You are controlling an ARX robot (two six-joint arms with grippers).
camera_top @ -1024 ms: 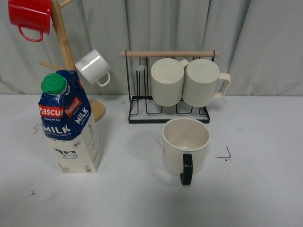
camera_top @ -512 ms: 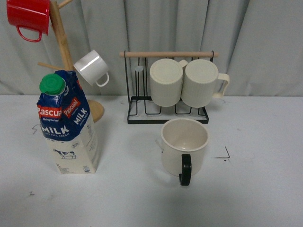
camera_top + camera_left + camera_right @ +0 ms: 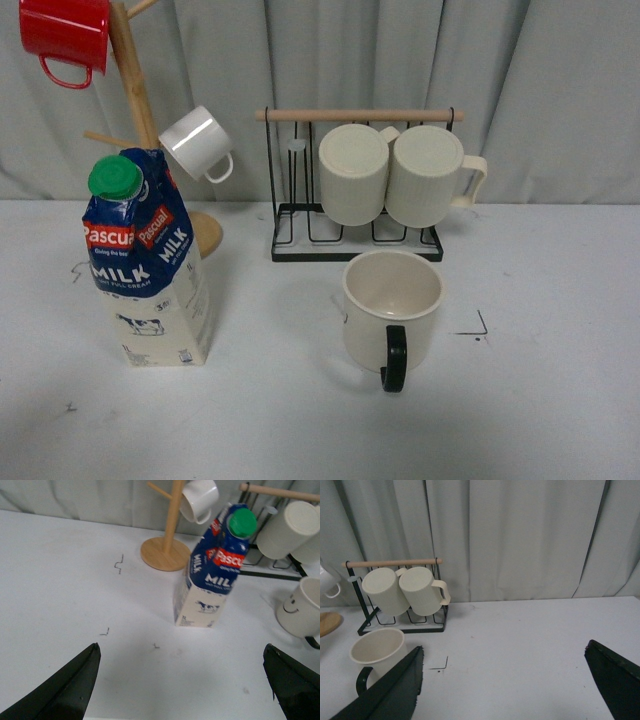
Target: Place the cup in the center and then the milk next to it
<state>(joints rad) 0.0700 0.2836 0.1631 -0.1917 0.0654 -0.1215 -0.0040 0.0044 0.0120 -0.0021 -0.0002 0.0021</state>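
Cup (image 3: 392, 305) and milk (image 3: 148, 265) stand well apart on a white tabletop (image 3: 560, 410); both arms' fingers are spread and empty

A pale grey pleated curtain (image 3: 560, 90) fills the whole background. The tabletop is white, with a few small black pen marks (image 3: 475, 328). At its back, near the middle, stands a black wire rack (image 3: 357, 245) with a wooden top bar. It holds two ribbed cream mugs (image 3: 353, 172) hanging upside down, which cover most of its wires. At the back left is a wooden mug tree (image 3: 133, 90), its top cut off by the frame. It carries a red mug (image 3: 64, 35), partly cut off, and a small white mug (image 3: 197, 143).

The milk stands upright at the left, in front of the tree, hiding part of its round base. The cup stands upright right of centre, just in front of the rack, its black handle facing the camera. Its smiley face shows clearly only in the left wrist view.

Neither arm shows in the front view. The left fingers (image 3: 65, 690) appear only as dark tips at the corners of their wrist view, spread wide above bare tabletop, holding and touching nothing. The right fingers (image 3: 390, 695) are likewise cut off, spread wide and empty.
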